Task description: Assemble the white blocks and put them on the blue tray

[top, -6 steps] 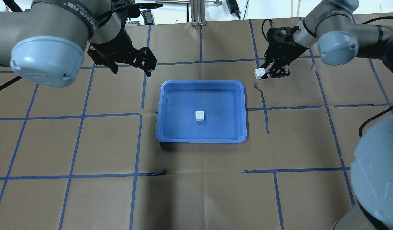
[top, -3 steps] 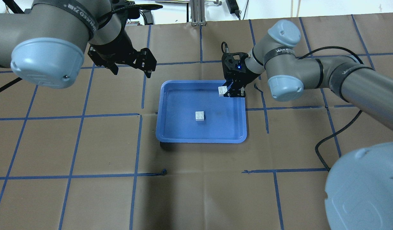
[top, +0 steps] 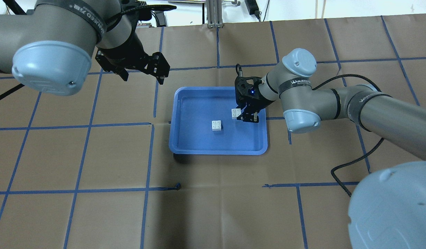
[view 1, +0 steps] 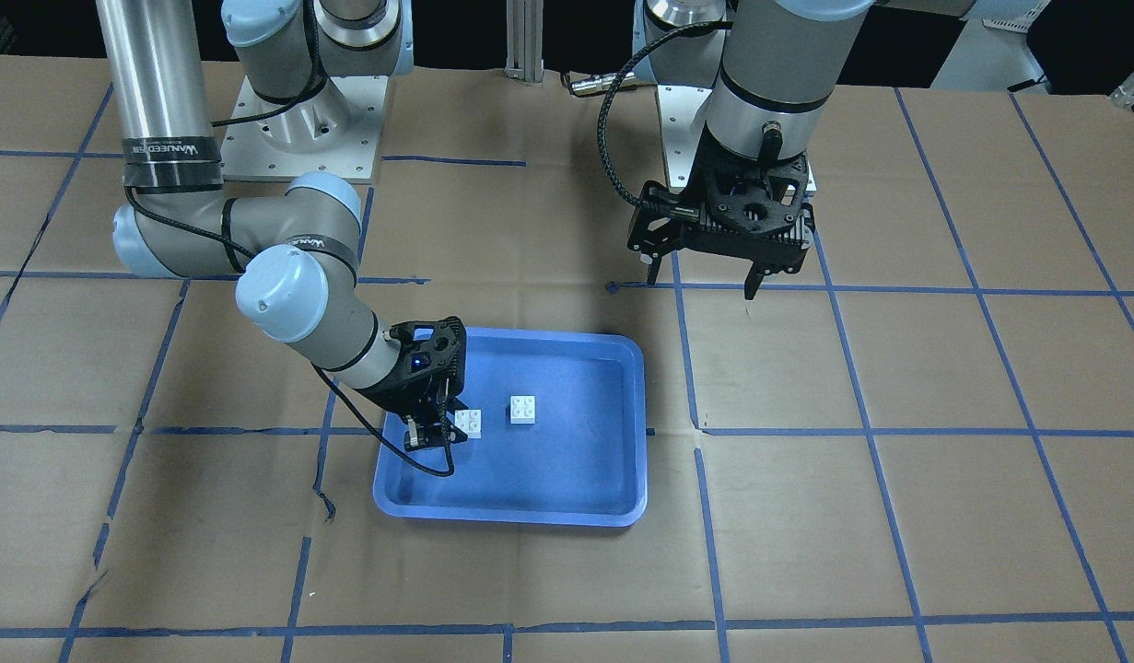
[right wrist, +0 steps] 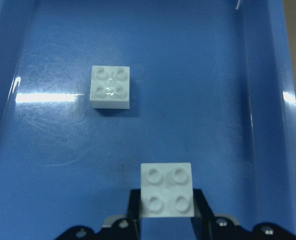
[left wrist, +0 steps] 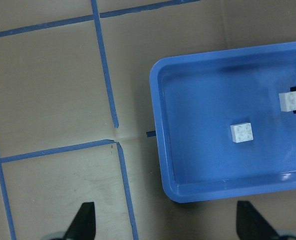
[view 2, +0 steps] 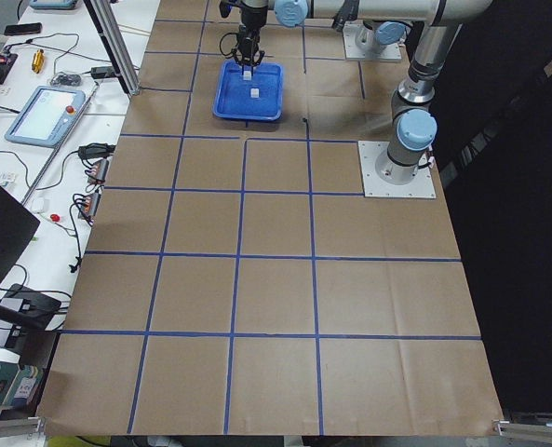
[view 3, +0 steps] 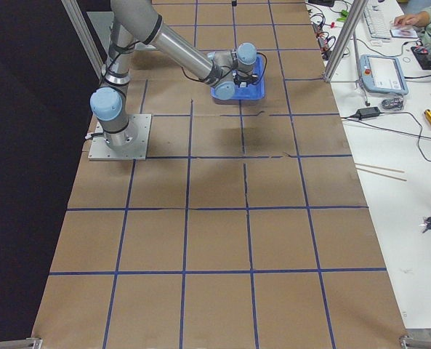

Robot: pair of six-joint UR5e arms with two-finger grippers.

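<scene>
The brown paper-covered table (top: 213, 207), marked off in squares by blue tape, carries the blue tray (top: 216, 151) near its middle. The right arm (top: 337, 103) reaches in over the tray's rim on the robot's right side, while the left arm (top: 50, 45) stays wholly outside the tray, on the robot's left. The left gripper (view 1: 702, 284) hangs above bare table off a corner of the tray, well apart from it, with its fingers spread wide and nothing between them. The right gripper (top: 239, 114) is inside the tray's outline, tilted towards the tray's centre, its fingers closed on the two opposite sides of one white block (right wrist: 166, 190). This block is studs up over the tray floor, between the tray's centre and its rim on the robot's right. Whether its underside touches the floor cannot be told. The other white block (top: 217, 125) lies loose on the tray floor close to the centre, studs up, touched by neither gripper. The two blocks are near each other but apart, with bare blue floor showing between them, and they are not joined.
</scene>
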